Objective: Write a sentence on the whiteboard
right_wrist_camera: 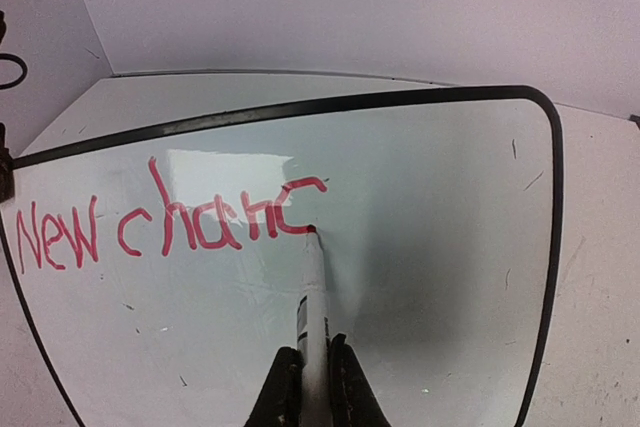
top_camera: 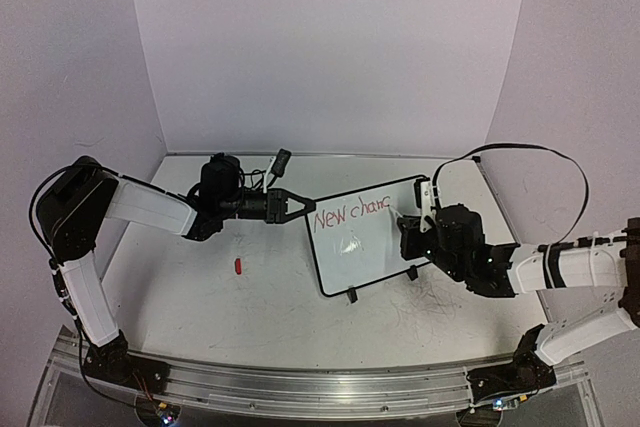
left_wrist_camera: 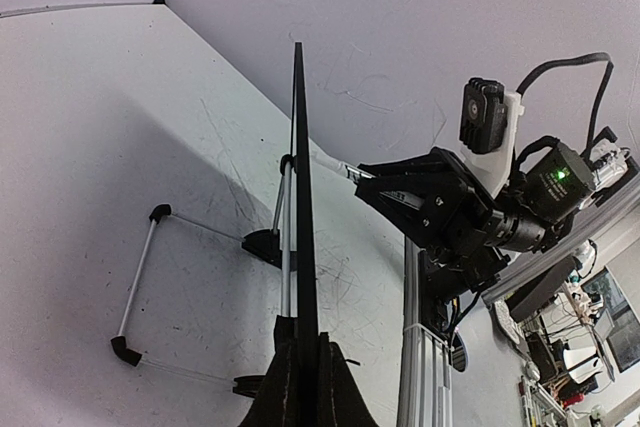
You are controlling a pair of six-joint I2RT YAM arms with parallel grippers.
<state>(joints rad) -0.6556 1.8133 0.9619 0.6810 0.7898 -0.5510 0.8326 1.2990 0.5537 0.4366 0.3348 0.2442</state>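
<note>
Whiteboard (top_camera: 365, 247) edge pinched in left gripper (top_camera: 302, 205); right gripper (right_wrist_camera: 312, 367) clamps marker (right_wrist_camera: 313, 282), tip on its face.

Small red object (top_camera: 238, 266) on the scuffed white tabletop (top_camera: 250, 307), aluminium rail (top_camera: 300, 379) along its near edge.

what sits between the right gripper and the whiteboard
A white marker, clamped in the right gripper, spans it, tip touching the whiteboard beside the red writing; the right wrist view shows it.
</note>
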